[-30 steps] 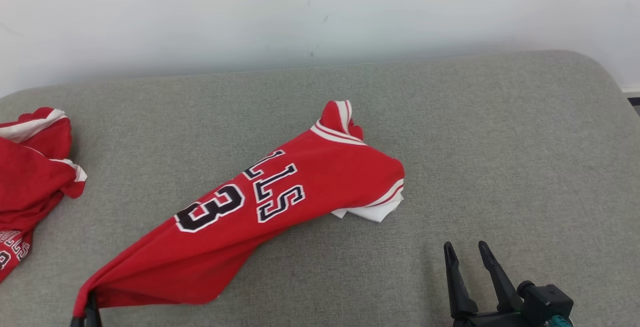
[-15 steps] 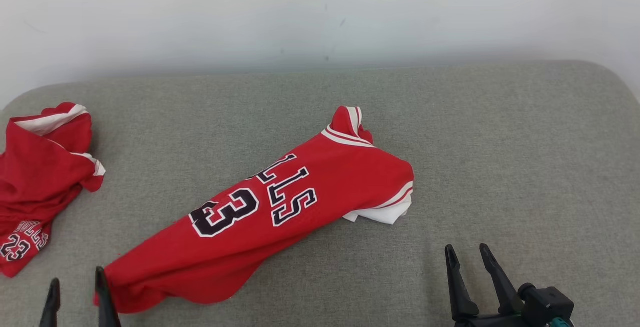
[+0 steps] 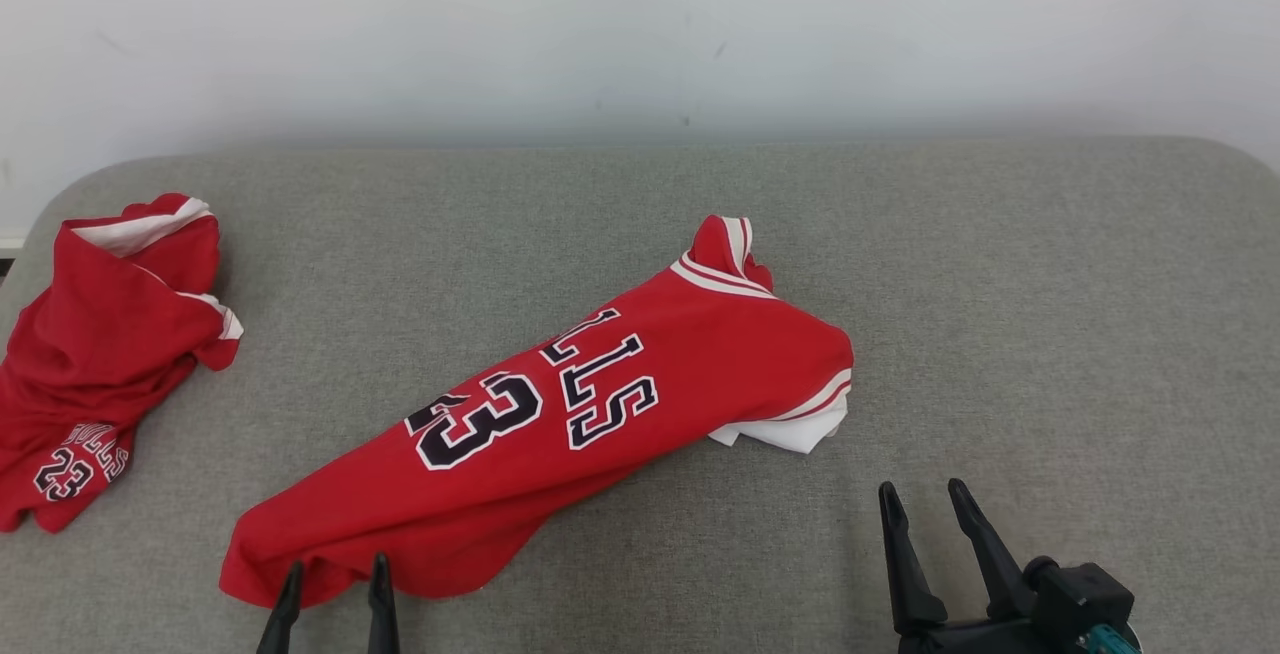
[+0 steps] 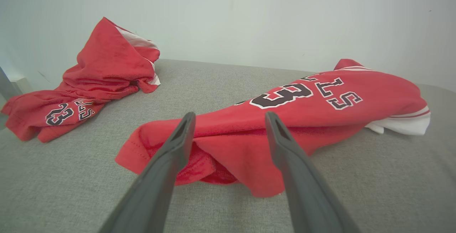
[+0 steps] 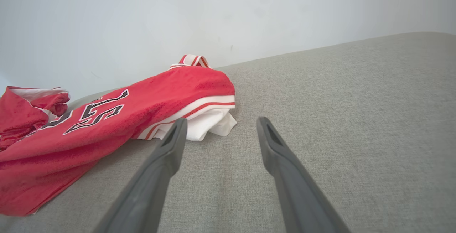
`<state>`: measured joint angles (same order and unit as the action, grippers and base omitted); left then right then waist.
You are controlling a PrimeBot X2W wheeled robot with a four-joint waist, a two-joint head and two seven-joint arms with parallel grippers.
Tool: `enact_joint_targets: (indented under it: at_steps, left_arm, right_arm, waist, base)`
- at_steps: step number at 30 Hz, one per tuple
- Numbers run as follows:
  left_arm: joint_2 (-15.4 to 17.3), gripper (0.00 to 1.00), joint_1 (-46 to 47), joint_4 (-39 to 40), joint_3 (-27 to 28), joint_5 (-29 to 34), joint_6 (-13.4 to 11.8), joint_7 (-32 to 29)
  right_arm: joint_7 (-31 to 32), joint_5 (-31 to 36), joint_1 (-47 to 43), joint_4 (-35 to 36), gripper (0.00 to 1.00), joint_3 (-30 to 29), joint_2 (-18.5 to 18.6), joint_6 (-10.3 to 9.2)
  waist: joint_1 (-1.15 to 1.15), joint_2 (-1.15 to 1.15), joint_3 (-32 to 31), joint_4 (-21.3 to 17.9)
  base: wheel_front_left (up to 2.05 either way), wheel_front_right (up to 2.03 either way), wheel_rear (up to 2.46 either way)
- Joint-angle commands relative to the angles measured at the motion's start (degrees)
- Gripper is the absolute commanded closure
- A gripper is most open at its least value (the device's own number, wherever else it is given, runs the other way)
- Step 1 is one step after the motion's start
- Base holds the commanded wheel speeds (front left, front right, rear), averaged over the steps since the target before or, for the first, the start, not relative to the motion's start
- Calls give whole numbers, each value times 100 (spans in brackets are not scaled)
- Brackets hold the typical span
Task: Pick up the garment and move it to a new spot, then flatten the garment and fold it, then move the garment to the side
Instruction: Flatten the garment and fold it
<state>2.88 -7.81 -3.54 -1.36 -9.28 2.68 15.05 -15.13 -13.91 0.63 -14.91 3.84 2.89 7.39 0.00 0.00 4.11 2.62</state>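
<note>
The garment point(image 3: 560, 424) is a red jersey with dark lettering and white trim, lying bunched in a long diagonal across the grey cushion point(image 3: 1000, 284). Its hem end points toward me and its collar away. My left gripper point(image 3: 337, 566) stands open at the hem's near edge, holding nothing. The left wrist view shows the left gripper point(image 4: 229, 116) with its fingers either side of the crumpled hem of the garment point(image 4: 320, 108). My right gripper point(image 3: 920, 487) is open over bare cushion, short of the white sleeve trim. In its wrist view the right gripper point(image 5: 221, 120) points just right of the garment point(image 5: 107, 126).
A second red jersey point(image 3: 100, 334) lies crumpled at the cushion's far left; it also shows as the second jersey point(image 4: 103, 69) and second jersey point(image 5: 21, 108). A white wall point(image 3: 600, 24) stands behind. The cushion's rounded corners curve away at left and right.
My left gripper opened and let go of the hem, which dropped onto the cushion. It then shifted right along the hem. The head camera has moved; the right arm barely moved.
</note>
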Motion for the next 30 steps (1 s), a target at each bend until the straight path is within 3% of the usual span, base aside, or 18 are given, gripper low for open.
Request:
enact_joint_targets:
  at_steps: [1,10,26,27,28,29,30]
  left_arm:
    - [2,0,14,-11,-20,-6,-32,20]
    - [-1,0,263,-72,-113,-169,-83,20]
    - [-3,0,588,-73,-402,-261,-123,20]
    - [-2,0,594,-74,-408,-271,-127,20]
    - [-1,0,586,-76,-407,-274,-137,20]
    - [-1,0,579,-80,-402,-280,-143,20]
    - [-2,0,582,-87,-395,-277,-148,20]
  right_arm:
    - [-3,39,65,-20,0,20,-3,20]
    - [-3,329,645,-622,0,131,-3,20]
    - [-3,641,1784,-2368,0,-443,60,20]
    - [-3,644,1823,-2418,31,-443,60,20]
    - [-3,641,1842,-2438,86,-423,58,20]
    - [-3,635,1857,-2454,100,-395,56,20]
    - [-3,627,1861,-2459,100,-368,56,20]
  waist:
    - [0,0,13,16]
    - [0,0,136,281]
    - [0,0,630,1038]
    - [0,0,640,1050]
    - [0,0,646,1058]
    - [0,0,644,1056]
    - [0,0,630,1045]
  base:
    - [0,0,0]
    - [0,0,0]
    - [0,0,0]
    - [0,0,0]
    - [0,0,0]
    - [0,0,0]
    - [0,0,0]
